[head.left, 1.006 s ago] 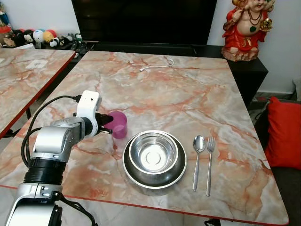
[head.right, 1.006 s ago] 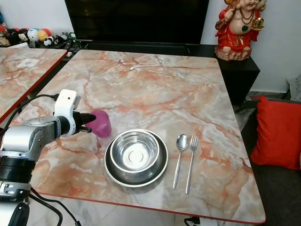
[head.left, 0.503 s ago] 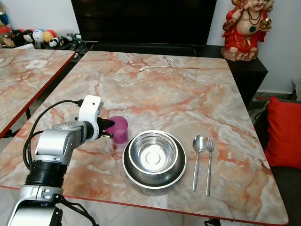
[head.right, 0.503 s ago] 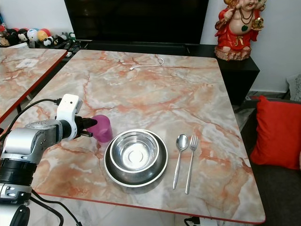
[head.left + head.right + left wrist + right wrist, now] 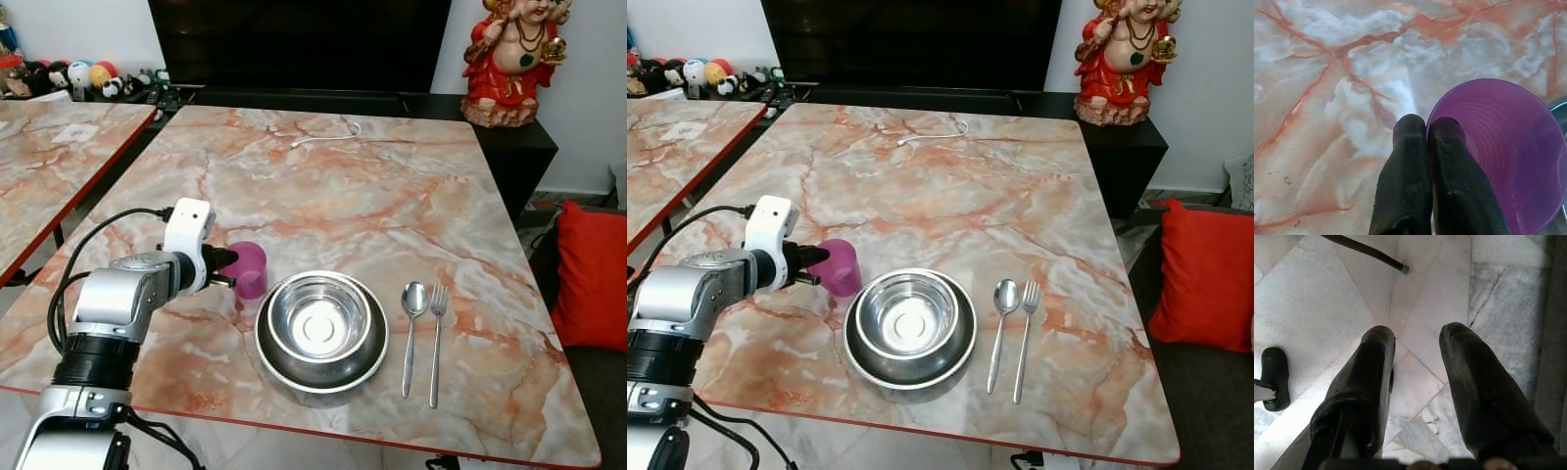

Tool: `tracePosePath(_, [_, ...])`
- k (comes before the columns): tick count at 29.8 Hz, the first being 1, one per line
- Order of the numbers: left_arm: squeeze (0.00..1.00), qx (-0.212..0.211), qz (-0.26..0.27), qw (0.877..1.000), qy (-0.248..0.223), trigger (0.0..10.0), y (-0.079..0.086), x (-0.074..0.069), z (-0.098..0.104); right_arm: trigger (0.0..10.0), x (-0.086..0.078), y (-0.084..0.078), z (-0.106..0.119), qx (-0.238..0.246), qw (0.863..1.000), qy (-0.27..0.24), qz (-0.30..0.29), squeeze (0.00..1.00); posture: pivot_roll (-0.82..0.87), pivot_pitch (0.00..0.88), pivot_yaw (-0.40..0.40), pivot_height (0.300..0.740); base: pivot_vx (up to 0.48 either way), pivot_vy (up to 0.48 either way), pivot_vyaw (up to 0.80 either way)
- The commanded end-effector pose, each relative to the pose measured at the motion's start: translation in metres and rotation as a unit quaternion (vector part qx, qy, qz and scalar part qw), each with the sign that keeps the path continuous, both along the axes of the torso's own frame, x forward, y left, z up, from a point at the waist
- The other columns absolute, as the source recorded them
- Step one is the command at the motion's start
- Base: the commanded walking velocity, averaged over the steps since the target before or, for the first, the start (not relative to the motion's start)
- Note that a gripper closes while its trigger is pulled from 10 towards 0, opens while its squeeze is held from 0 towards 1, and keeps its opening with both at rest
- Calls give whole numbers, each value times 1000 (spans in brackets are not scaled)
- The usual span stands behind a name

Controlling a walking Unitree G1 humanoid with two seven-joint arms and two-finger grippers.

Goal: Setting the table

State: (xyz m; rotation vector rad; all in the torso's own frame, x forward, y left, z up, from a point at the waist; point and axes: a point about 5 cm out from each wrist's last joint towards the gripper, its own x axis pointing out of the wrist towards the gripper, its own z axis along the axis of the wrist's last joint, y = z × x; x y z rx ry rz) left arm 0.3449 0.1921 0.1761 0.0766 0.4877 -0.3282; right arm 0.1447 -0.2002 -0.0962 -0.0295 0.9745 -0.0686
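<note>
The marble dining table (image 5: 392, 196) carries a nearly complete place setting, and against the view of a second ago the purple plastic cup (image 5: 249, 268) has barely moved: it stands upright, apparently resting on the marble just beside the left rim of the steel plate (image 5: 321, 364). I judge this to mean the cup is as good as placed and that letting go is the step in hand. The steel bowl (image 5: 319, 316) sits nested inside that plate near the front edge, with the spoon (image 5: 412, 328) and fork (image 5: 436, 338) lying side by side, parallel, just to its right. The left gripper (image 5: 1427, 142) is clamped on the cup's near wall, one black finger outside the rim and the other inside it, the two pressed together with only the thin plastic between them; the cup's mouth opens to the right of the fingertips, and the edge of the steel plate shows just beyond it. The right gripper (image 5: 1418, 345) hangs idle over the tiled floor with its fingers spread apart and nothing between them. A white cable (image 5: 328, 136) lies well apart, near the far edge of the table.
</note>
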Motion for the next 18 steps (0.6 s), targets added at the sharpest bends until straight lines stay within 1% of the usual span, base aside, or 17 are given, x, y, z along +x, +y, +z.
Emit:
tracePosePath(1, [0,13,3,1000,6,10000,2,-2,-1,10000,-4,-1,-1,-3,1000,8,1,0,66,9,11,740,0,0,0])
tracePosePath(8, [0,13,3,1000,7,10000,1,-3,-2,10000,-4,-1,-2,-3,1000,9,1,0,66,9,9,740,0,0,0])
tracePosePath(9, [24,13,4,1000,7,10000,1,-3,-2,10000,-4,-1,-2,-4,1000,9,2,0,66,9,9,740,0,0,0])
tracePosePath(10, [78,12,4,1000,7,10000,1,-3,-2,10000,-4,-1,-2,-3,1000,9,2,0,66,9,9,740,0,0,0])
tracePosePath(16, [86,12,5,1000,6,10000,2,-3,-1,10000,-4,-1,-2,-4,1000,10,2,0,67,10,8,740,0,0,0])
tracePosePath(18, [71,13,5,1000,6,10000,2,-3,-1,10000,-4,-1,-2,-4,1000,10,2,0,67,10,8,740,0,0,0])
